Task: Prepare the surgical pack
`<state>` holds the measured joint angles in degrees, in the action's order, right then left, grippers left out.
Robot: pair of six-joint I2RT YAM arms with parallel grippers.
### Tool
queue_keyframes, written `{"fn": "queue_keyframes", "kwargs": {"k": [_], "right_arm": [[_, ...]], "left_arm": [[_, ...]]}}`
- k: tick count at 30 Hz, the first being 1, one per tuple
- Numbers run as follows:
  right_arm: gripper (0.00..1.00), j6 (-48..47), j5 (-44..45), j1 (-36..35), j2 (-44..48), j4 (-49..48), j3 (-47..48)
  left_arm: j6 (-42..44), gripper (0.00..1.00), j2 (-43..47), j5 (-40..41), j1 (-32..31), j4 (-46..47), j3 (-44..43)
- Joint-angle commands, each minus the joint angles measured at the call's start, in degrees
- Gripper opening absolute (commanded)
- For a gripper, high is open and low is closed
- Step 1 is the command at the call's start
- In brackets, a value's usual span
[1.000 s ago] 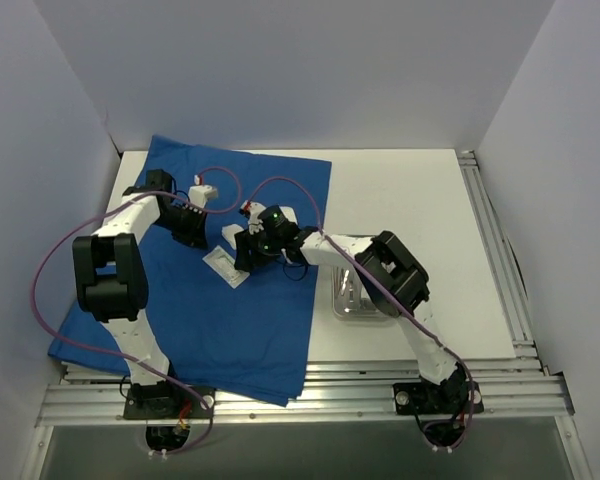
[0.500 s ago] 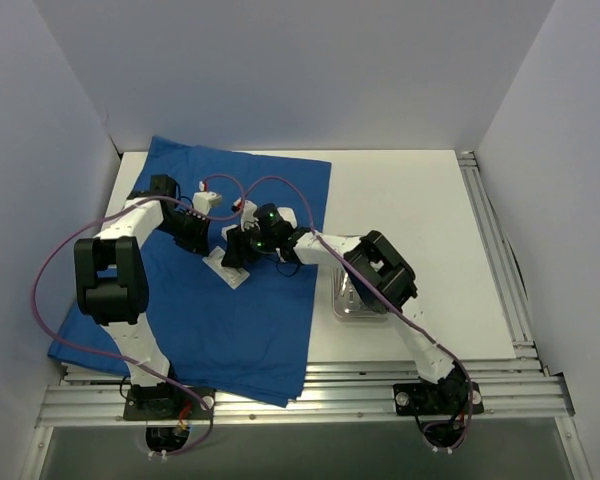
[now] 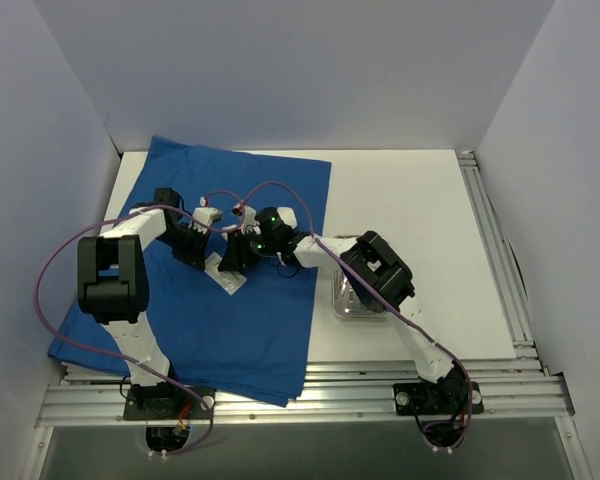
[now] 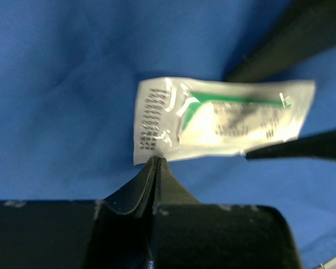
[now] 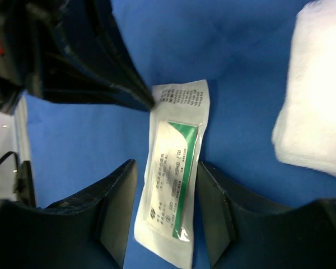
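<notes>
I see royal-blue cloth [image 3: 230, 330]. On cloth: white packet [image 5: 176, 168], green stripe, black print; white gauze [image 5: 319, 95]; black fingers [image 5: 115, 207]. Beside cloth: silver tray [image 3: 360, 314].

Right tool [image 3: 229, 258] slides toward 9 o'clock over the blue sheet [image 3: 240, 330], jaws narrowing a bit, and now straddles the flat packet [image 5: 176, 168]. Left tool [image 4: 158, 163] shifts toward 6 o'clock, and its closed tip now touches the packet's long edge.

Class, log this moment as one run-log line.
left gripper: shut, tip at packet edge | right gripper: open, straddling packet | packet: flat on blue sheet
</notes>
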<state>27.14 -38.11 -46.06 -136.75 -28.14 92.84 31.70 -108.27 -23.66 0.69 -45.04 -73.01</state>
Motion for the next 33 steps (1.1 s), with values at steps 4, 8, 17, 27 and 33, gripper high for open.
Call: {"fn": "queue_keyframes", "kwargs": {"k": [4,8,17,27,33], "right_arm": [[0.39,6.2,-5.3,-0.3,-2.5,-4.4,-2.0],[0.37,9.3,-7.5,-0.3,-2.6,-6.8,-2.7],[0.11,12.4,-5.0,-0.5,-4.8,-8.2,-2.1],[0.00,8.5,-0.7,-0.5,4.4,-2.1,-4.4],[0.00,4.9,-0.7,0.1,15.8,1.8,-7.4]], "left_arm": [[-1.7,0.02,-1.6,1.0,-0.1,5.4,0.4],[-2.2,0.02,-1.7,1.1,-0.1,6.5,0.9],[-2.4,0.02,-0.7,-0.8,-0.1,7.0,1.4],[-3.8,0.03,3.2,-1.8,1.9,1.8,-2.3],[-5.0,0.22,8.5,-5.6,7.7,-3.7,-8.7]]}}
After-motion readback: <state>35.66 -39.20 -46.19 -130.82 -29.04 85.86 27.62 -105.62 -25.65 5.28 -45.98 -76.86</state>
